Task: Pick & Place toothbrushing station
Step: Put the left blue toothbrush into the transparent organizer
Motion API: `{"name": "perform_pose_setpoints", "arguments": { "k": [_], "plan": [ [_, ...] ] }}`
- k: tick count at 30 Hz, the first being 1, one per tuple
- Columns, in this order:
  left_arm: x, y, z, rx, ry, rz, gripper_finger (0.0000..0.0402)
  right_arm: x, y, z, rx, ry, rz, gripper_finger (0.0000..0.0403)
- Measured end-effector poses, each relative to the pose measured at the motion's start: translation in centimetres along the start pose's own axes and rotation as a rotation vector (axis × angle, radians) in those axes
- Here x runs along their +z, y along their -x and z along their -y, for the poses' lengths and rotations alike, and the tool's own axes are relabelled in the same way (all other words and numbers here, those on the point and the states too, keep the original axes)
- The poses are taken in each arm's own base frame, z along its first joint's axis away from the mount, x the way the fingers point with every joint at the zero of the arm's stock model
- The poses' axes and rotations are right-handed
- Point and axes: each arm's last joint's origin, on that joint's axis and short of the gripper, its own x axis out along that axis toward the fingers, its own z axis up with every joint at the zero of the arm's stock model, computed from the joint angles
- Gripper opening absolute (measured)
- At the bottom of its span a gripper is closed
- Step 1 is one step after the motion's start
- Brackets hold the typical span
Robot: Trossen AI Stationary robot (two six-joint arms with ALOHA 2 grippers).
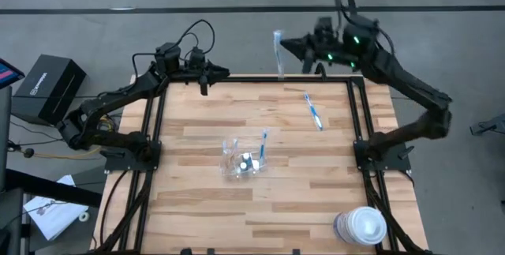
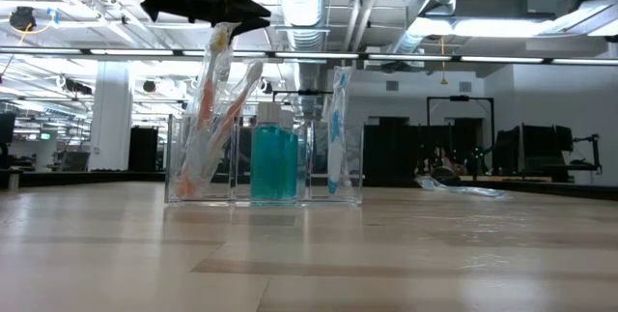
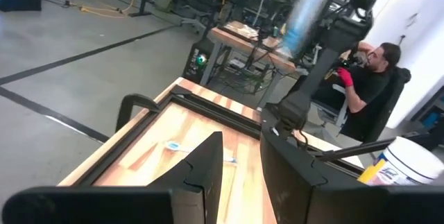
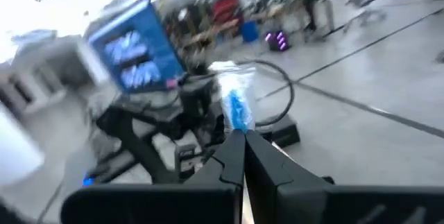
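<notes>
The right gripper (image 1: 293,47) sat at the top centre of the high view, just beyond the table's (image 1: 197,208) far edge, its fingers pinched tight on the end of a wrapped toothbrush (image 1: 278,54) that hung down from it toward the table edge. In the right wrist view the same wrapped toothbrush (image 4: 236,102) stood up between the closed fingertips, blue showing through the clear wrapper (the background there was streaked with motion blur).

The left gripper (image 1: 207,78) waited over the far edge of the table in the upper left of the high view, its fingers a little apart with nothing between them; the left wrist view showed the gap between the dark fingers (image 3: 208,165) plainly.

Near the middle of the table stood the clear cup (image 1: 241,163) with a blue toothbrush (image 1: 263,144) leaning out of it. In the low view this holder (image 2: 264,162) held orange-and-white brushes (image 2: 214,109) at its left, a blue-green bottle (image 2: 273,160) in the middle and a blue brush (image 2: 336,128) upright at its right.

Another blue toothbrush (image 1: 313,110) lay flat on the table in the upper right, well apart from the cup. A white lidded container (image 1: 361,225) sat at the lower right corner.
</notes>
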Motion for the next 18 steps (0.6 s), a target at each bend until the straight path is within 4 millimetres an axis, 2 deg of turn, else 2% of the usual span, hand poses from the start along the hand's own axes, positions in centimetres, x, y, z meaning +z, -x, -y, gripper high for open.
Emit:
{"name": "perform_pose_setpoints", "arguments": {
  "k": [4, 7, 11, 18],
  "plan": [
    [-0.2, -0.5, 0.8, -0.031, -0.005, -0.008, 0.0092, -3.0, 2.4, -2.2, -0.051, -0.062, 0.138, 0.0],
    [-0.4, -0.9, 1.5, -0.06, -0.009, -0.016, 0.0092, -6.2, 3.2, -3.5, -0.083, -0.119, 0.222, 0.0],
    [-0.6, -1.3, 2.4, -0.102, -0.015, -0.028, 0.0092, -10.5, 3.1, -5.1, -0.133, -0.167, 0.248, 0.0],
    [-0.9, -1.7, 3.4, -0.175, -0.023, -0.05, 0.0092, -16.0, 1.9, -8.5, -0.165, -0.224, 0.274, 0.0]
  ]
}}
